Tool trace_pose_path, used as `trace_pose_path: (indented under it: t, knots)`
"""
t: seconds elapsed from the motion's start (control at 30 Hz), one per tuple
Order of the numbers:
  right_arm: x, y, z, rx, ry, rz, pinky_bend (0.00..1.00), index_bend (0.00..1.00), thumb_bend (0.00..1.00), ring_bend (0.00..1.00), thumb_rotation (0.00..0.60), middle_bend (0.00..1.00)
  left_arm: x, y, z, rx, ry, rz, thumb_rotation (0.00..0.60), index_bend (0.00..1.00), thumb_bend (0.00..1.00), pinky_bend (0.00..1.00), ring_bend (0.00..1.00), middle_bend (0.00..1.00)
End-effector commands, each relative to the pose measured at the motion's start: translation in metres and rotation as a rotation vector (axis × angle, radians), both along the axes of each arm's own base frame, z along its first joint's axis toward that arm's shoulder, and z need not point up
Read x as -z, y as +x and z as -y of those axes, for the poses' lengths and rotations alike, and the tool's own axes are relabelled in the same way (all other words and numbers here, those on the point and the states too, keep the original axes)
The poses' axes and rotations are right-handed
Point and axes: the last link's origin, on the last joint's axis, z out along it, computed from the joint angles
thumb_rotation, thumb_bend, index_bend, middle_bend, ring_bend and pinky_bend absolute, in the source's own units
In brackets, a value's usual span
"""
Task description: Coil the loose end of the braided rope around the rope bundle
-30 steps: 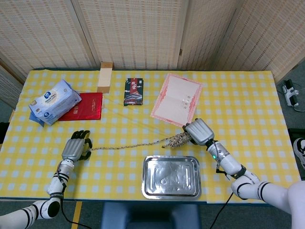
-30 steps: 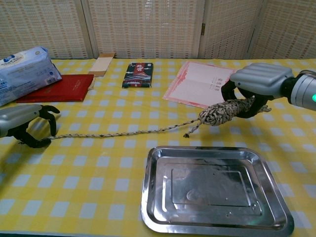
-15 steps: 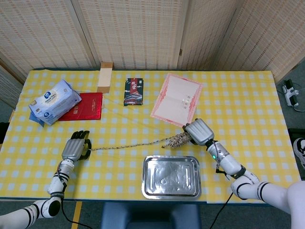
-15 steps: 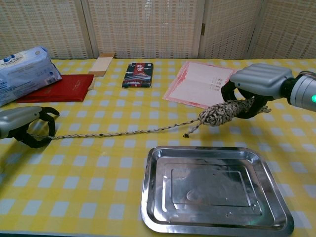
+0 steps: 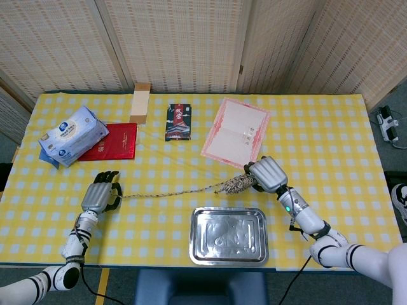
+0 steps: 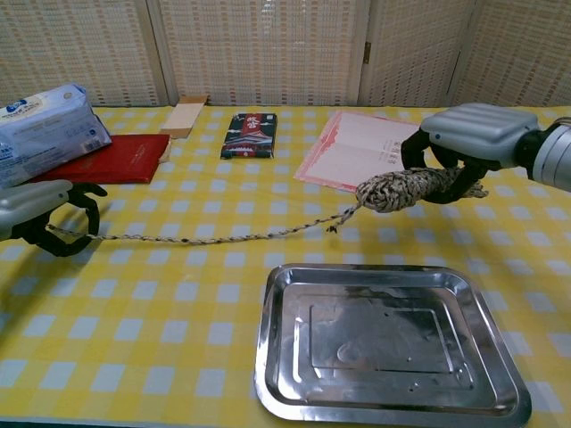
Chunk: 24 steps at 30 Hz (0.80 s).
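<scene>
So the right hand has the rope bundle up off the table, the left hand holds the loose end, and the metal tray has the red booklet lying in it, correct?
Not quite. The metal tray holds nothing; the red booklet lies on the table by the wipes pack, as the head view shows. The rest stands: the right hand holds the rope bundle and the left hand holds the loose end.

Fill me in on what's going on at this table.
The right hand grips a rope bundle raised above the yellow checked table. The left hand holds the loose end, stretched between them. No turn of it around the bundle is visible yet. A metal tray sits in front.
</scene>
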Motion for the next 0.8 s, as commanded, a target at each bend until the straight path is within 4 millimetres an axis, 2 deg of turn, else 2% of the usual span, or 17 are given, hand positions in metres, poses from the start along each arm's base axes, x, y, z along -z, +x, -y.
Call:
trace_pose_path:
  t: [0.03, 0.23, 0.4, 0.57, 0.8]
  knots:
    - [-0.009, 0.007, -0.004, -0.001, -0.003, 0.104, 0.51, 0.77, 0.57, 0.66, 0.6, 0.57, -0.01, 0.011, -0.002, 0.04, 0.013, 0.012, 0.6, 0.59, 0.52, 0.01, 0.05, 0.13]
    - [-0.016, 0.025, -0.013, -0.042, 0.026, 0.213, 0.52, 0.78, 0.57, 0.67, 0.6, 0.61, -0.027, 0.045, -0.015, 0.102, 0.01, 0.056, 0.6, 0.59, 0.52, 0.01, 0.05, 0.13]
    - [-0.01, 0.037, -0.026, -0.082, 0.048, 0.213, 0.54, 0.78, 0.57, 0.67, 0.6, 0.63, -0.04, 0.087, -0.029, 0.187, 0.026, 0.044, 0.6, 0.59, 0.52, 0.01, 0.05, 0.13]
    - [-0.002, 0.044, -0.036, -0.093, 0.077, 0.188, 0.59, 0.79, 0.57, 0.73, 0.6, 0.67, -0.052, 0.13, -0.037, 0.23, 0.049, 0.089, 0.6, 0.59, 0.52, 0.01, 0.05, 0.13]
    - [0.008, 0.058, -0.04, -0.106, 0.081, 0.151, 0.66, 0.81, 0.57, 0.83, 0.6, 0.72, -0.069, 0.178, -0.037, 0.277, 0.053, 0.164, 0.6, 0.59, 0.52, 0.01, 0.04, 0.13]
